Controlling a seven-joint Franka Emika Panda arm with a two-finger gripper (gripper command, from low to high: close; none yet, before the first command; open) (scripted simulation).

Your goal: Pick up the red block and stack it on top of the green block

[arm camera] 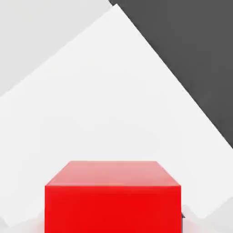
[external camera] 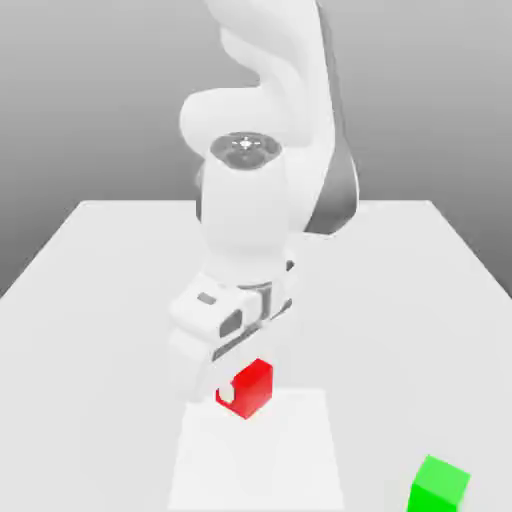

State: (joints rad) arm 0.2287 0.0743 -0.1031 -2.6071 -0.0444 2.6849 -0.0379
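Exterior view first: the white arm leans forward over the pale surface [external camera: 90,250], and its end effector [external camera: 240,388] is clamped shut on the red block [external camera: 255,385], one pale fingertip pressed against the cube's face on the exterior view's left. The cube looks to hang a little above the lighter square patch beneath it, though how clear of the surface it sits is hard to call. Down near the lower corner on the exterior view's right waits the green block [external camera: 438,487], well apart from the red one and with nothing on top. So the pick looks made, and the carry is the step in hand. Over to the hand view: the red block [arm camera: 113,200] sits big and square right up close, level and untilted, with the pale surface [arm camera: 104,104] spread beyond it and dark ground past its edge. Next, I'd say, the arm must travel across toward the green cube, line the red one up squarely over it, lower gently until the faces meet, and only then release; any offset risks it sliding off.
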